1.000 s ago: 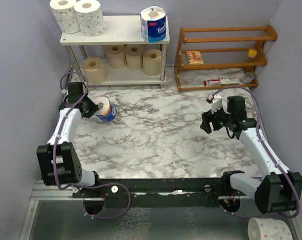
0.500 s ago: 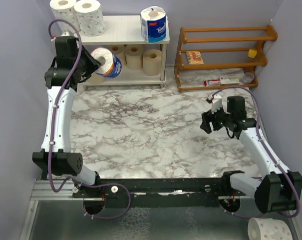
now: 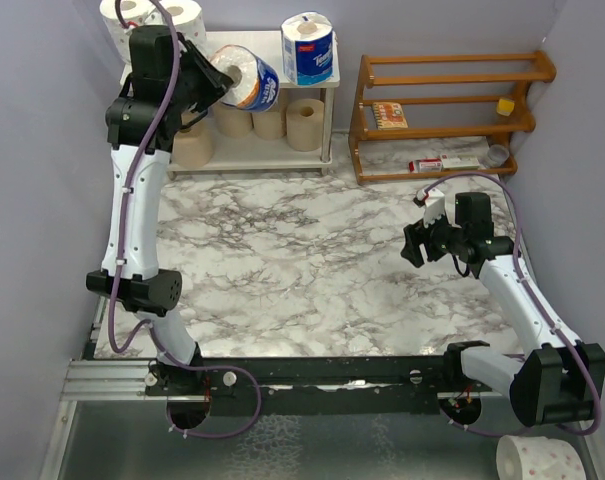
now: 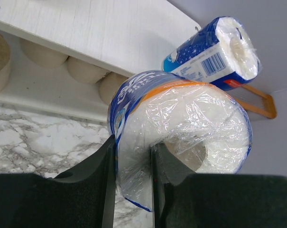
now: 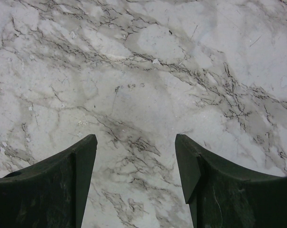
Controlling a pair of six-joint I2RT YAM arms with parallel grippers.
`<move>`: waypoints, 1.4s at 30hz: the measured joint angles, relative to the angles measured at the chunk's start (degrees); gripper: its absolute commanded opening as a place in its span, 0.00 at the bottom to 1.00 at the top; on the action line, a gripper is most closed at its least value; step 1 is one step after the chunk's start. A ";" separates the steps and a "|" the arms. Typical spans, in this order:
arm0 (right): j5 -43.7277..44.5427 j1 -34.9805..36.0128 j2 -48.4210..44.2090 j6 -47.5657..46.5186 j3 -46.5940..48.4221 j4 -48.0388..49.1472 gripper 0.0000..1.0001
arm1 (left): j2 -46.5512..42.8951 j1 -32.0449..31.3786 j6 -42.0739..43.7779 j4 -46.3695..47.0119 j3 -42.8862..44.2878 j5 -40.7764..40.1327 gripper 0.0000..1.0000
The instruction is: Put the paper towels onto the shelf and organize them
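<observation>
My left gripper (image 3: 214,80) is shut on a blue-and-white wrapped paper towel roll (image 3: 245,79), one finger in its core, and holds it in the air over the shelf's (image 3: 252,62) top board; the wrist view shows the roll (image 4: 181,128) pinched at its wall. A second wrapped roll (image 3: 308,47) stands at the top board's right, also in the left wrist view (image 4: 214,54). Two white pink-dotted rolls (image 3: 187,15) stand at the top left, partly behind the arm. Several tan rolls (image 3: 304,123) stand on the lower board. My right gripper (image 3: 414,243) is open and empty over the marble.
An orange-brown slatted wooden rack (image 3: 447,115) stands right of the shelf and holds small items. A white pink-dotted roll (image 3: 542,462) lies off the table at the bottom right. The marble tabletop (image 3: 312,270) lies between the arms.
My left arm has lifted the wrapped roll from the marble near the shelf's foot up and to the right, to the level of the top board. The right arm has not moved.
</observation>
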 measured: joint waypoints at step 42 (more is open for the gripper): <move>-0.02 0.00 0.00 0.00 0.00 0.00 0.67 | 7.85 -0.11 -13.42 10.64 -0.44 -16.61 0.00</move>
